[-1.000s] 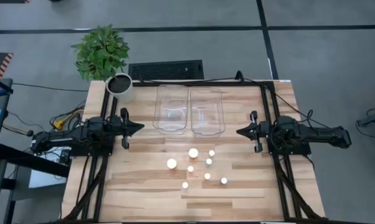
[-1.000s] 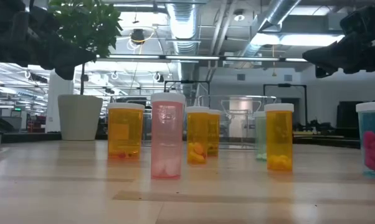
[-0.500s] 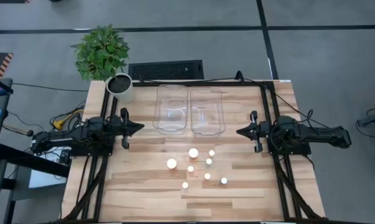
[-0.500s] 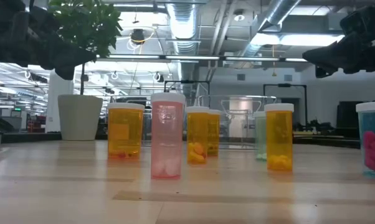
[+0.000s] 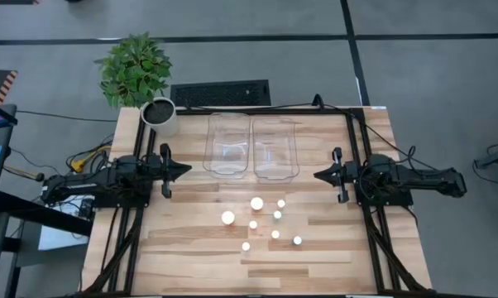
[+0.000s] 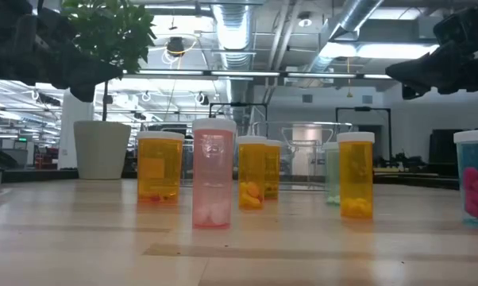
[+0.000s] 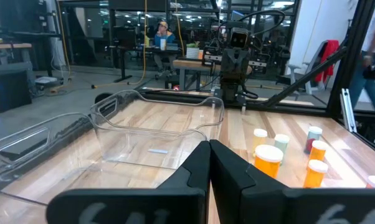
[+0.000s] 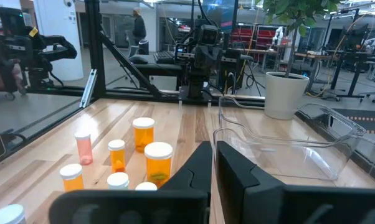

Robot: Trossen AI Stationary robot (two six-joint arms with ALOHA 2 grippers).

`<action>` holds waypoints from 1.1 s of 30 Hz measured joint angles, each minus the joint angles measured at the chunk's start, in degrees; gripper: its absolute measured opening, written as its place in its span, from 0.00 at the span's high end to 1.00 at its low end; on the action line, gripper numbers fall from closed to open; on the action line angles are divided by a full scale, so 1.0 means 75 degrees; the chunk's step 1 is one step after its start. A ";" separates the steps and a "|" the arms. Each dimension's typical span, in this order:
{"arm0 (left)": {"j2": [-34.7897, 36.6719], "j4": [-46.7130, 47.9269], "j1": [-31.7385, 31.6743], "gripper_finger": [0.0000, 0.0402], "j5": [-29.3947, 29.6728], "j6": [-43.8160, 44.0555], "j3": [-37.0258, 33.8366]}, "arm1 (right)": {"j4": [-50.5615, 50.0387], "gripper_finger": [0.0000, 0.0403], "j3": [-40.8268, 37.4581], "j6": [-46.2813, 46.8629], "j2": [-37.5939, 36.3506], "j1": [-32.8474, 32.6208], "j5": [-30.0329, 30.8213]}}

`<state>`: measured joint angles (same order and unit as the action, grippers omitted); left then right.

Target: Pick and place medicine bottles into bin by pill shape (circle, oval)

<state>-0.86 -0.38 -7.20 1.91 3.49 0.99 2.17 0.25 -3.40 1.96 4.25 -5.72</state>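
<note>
Several medicine bottles (image 5: 261, 222) with white caps stand upright on their bases in a loose cluster on the near middle of the wooden table. In the low view they show as orange bottles (image 6: 160, 167), a pink one (image 6: 213, 184) and a pale green one (image 6: 331, 172). Two clear bins (image 5: 229, 145) (image 5: 275, 149) sit side by side behind them. My left gripper (image 5: 187, 169) is shut and hovers level at the table's left, clear of everything. My right gripper (image 5: 318, 175) is shut at the table's right, also touching nothing. Both point toward the table's middle (image 7: 209, 155) (image 8: 212, 158).
A white plant pot (image 5: 159, 114) with a green plant stands at the far left corner. A black grid-like panel (image 5: 220, 93) lies beyond the far edge. Black frame rails (image 5: 361, 157) run along both sides. Bare wood lies around the bottles.
</note>
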 joint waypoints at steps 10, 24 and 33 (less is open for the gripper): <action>0.0001 -0.0027 0.0000 1.00 0.0006 0.0622 0.0000 | 0.0120 0.91 0.0003 -0.0720 0.0000 0.0052 0.0169; 0.0000 -0.0044 0.0000 1.00 0.0072 0.1764 0.0000 | 0.0493 0.91 0.0001 0.3011 0.0000 -0.0099 0.0607; 0.0000 -0.0526 0.0000 1.00 0.1722 0.1979 0.0000 | 0.0753 0.91 0.0000 0.3317 0.0003 -0.0120 0.0732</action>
<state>-0.86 -4.32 -7.20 14.83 18.33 0.99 7.82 0.25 21.48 1.98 3.36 -0.23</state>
